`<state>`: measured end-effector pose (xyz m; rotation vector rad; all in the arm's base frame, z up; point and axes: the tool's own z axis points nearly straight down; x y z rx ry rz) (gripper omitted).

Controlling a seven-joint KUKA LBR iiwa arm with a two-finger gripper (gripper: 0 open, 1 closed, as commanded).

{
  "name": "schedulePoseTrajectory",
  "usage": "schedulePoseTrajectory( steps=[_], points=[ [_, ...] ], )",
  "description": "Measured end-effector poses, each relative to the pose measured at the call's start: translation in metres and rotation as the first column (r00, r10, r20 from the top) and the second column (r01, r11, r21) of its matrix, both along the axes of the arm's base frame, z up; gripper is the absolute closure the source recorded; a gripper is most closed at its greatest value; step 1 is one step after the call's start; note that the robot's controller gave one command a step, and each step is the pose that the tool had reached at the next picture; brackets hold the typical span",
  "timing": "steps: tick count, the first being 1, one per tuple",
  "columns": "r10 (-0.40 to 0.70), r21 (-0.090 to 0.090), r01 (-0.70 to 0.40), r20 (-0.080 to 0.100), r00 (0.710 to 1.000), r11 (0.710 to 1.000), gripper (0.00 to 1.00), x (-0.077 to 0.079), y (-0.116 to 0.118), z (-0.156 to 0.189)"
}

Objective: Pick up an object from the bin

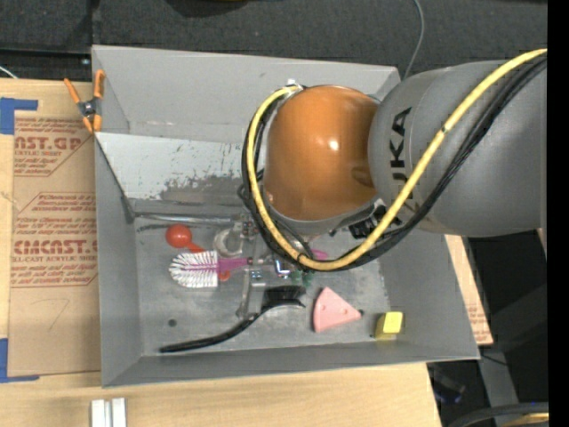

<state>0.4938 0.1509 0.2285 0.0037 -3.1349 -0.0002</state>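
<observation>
- One orange ball, far left.
- One white-bristled brush with a pink handle, just below it.
- One black curved strip in front.
- One gripper over the brush's handle; open or closed, cannot tell.
- One pink wedge.
- One yellow block.

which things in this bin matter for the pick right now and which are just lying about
Job in hand:
- gripper, low over the bin's middle
- brush with white bristles and pink handle, right beside the gripper
- long black curved strip, upper end by the gripper

Lying about:
- small orange-red ball
- pink triangular wedge
- small yellow cube
</observation>
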Motion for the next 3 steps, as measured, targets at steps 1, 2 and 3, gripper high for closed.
schedulePoseTrajectory(
  steps=[1,2,3],
  points=[
    [-0.001,0.001,0.001,0.008,1.000,1.000,0.00,0.002,-0.001,0.003],
    [0.107,0.002,-0.107,0.013,0.994,0.994,0.00,0.059,-0.004,-0.132],
    [0.045,0.006,-0.045,0.020,0.999,0.999,0.00,0.072,0.003,-0.070]
  ],
)
